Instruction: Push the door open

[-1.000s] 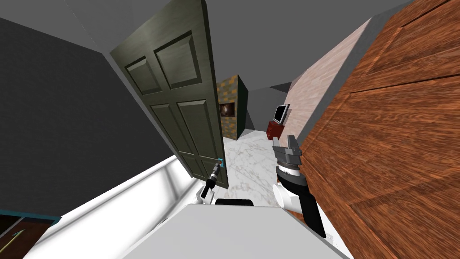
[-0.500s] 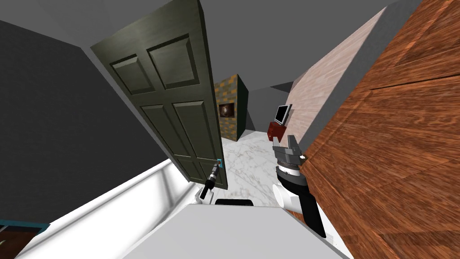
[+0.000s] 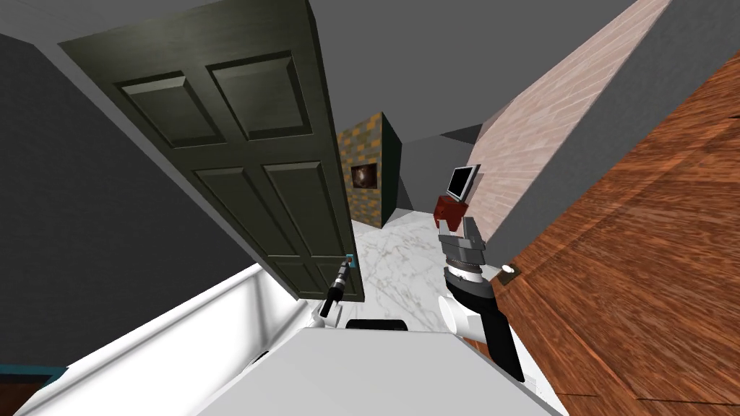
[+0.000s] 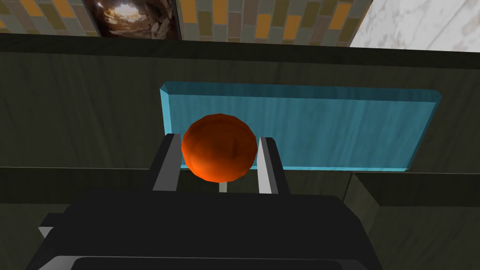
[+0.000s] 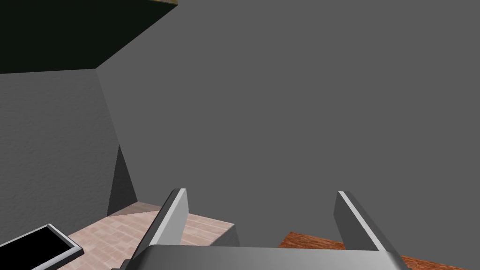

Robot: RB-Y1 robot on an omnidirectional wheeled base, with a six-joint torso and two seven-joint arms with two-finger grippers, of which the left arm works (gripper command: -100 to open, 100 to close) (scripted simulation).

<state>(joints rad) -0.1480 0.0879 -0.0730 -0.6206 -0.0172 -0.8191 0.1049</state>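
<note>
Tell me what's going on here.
The robot is working on the dark green panelled door. Its left gripper is shut on the orange round knob, which sits on a blue plate at the door's edge. The door stands partly open, with a marble floor showing past it. The right gripper is open and holds nothing, raised beside a reddish-brown wooden panel.
</note>
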